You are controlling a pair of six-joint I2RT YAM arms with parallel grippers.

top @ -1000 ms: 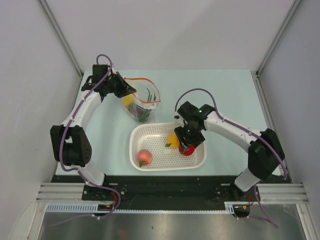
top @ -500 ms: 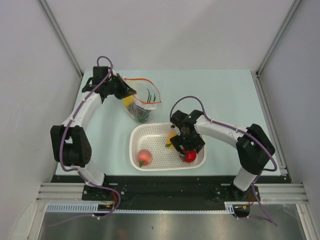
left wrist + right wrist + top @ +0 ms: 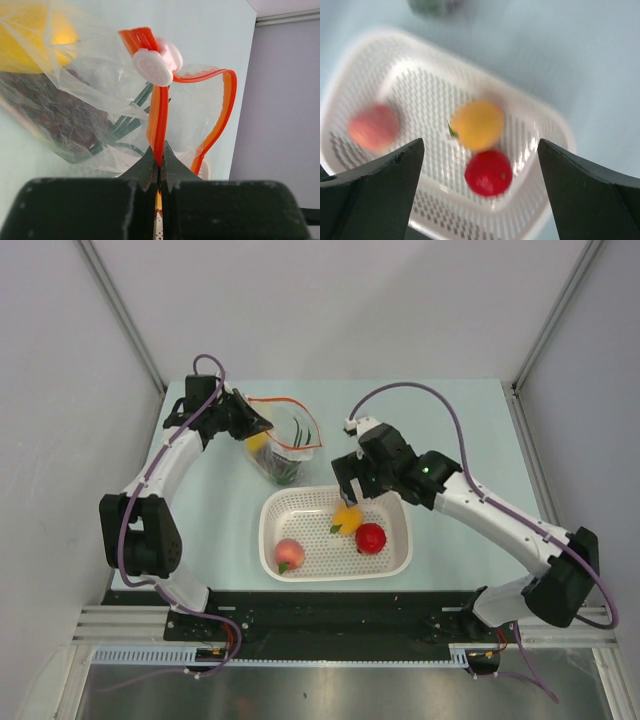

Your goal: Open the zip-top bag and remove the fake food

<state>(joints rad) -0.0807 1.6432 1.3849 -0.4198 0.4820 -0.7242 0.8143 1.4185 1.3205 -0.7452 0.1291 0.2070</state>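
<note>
The zip-top bag [image 3: 286,452] lies at the back left, its mouth open, with a yellow piece [image 3: 40,45], dark grapes [image 3: 50,112] and green onion stalks [image 3: 131,119] still inside. My left gripper [image 3: 256,424] is shut on the bag's red-orange zip strip [image 3: 159,125], just below its white slider [image 3: 152,67]. My right gripper [image 3: 350,485] is open and empty, above the far edge of the white basket [image 3: 266,535]. In the basket lie the orange fruit [image 3: 476,124], the red round fruit [image 3: 489,173] and the pink peach [image 3: 373,127].
The basket's rim [image 3: 547,117] stands between the bag and the arm bases. Pale blue table [image 3: 460,430] extends to the right of the right arm. Grey walls close in the back and both sides.
My right gripper let go of the red fruit in the basket, opened, and rose back toward the basket's far edge. The left gripper and bag have not moved.
</note>
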